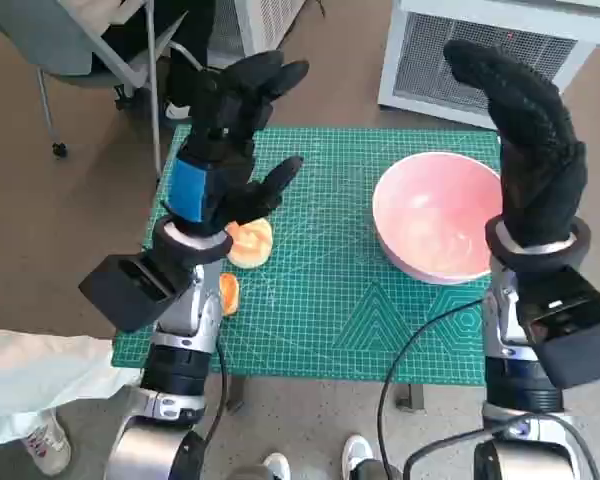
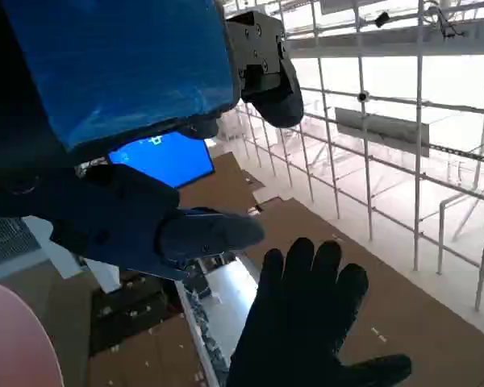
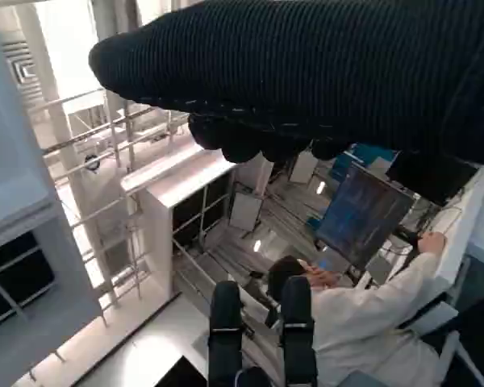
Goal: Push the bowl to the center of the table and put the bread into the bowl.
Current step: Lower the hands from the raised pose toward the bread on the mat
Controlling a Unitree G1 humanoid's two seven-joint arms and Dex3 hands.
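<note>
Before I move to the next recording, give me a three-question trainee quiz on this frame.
1. True or false: the bread already lies in the pink bowl.
2. Which hand is nearer the bowl: A) left hand B) right hand?
3. What colour is the mat on the table?

Key: 1 false, it lies on the mat beside the left forearm. 2 B. 3 green.

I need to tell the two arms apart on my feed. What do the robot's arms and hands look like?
The left hand is black, with blue tape across its back. The right hand wears a black knitted glove. Both forearms are pale, silver-grey toward the elbow, with a white ring at the wrist and a black box-shaped camera mounted beside it. A black cable loops near the right forearm.
</note>
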